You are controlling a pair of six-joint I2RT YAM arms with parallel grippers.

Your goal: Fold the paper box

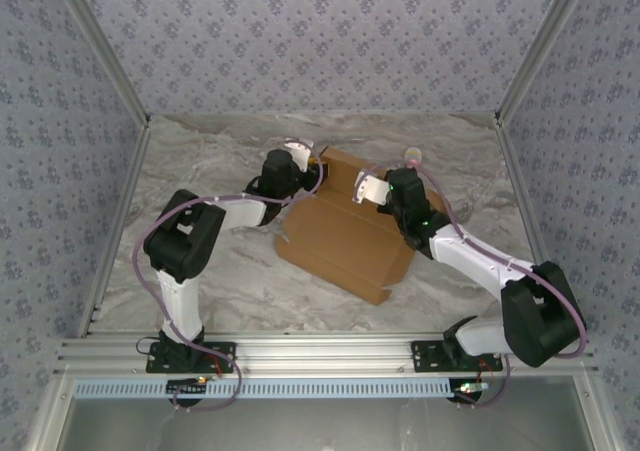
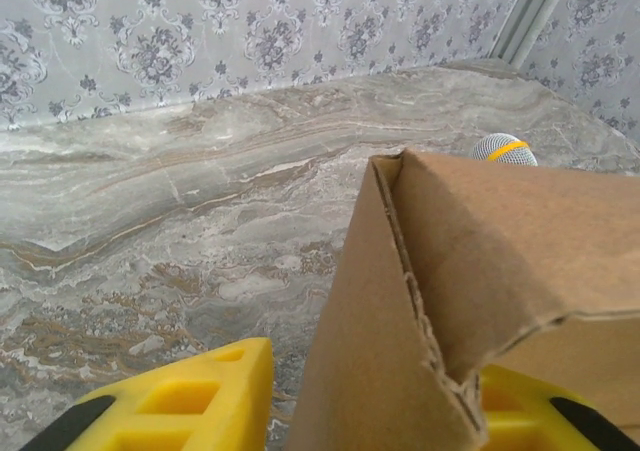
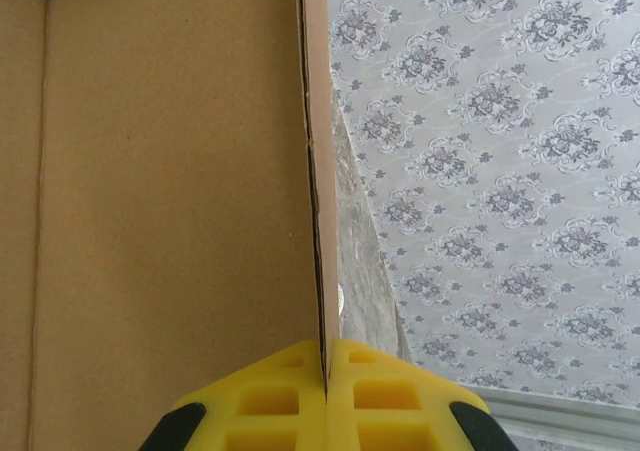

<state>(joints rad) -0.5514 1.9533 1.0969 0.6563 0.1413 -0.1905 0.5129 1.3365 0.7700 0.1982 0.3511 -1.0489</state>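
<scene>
Right claw point(image 3: 325, 366) pinches paper box point(image 1: 345, 241) wall; box skewed diagonally, corner nearward.

Top camera looks down from behind — wrist cameras hug paper box point(image 1: 345, 241).

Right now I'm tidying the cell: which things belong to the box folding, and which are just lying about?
Job: paper box; left end effector, astride its corner; right end effector, shut on its wall.
Lying about: small round grey thing with a yellow band, beyond the box.
</scene>
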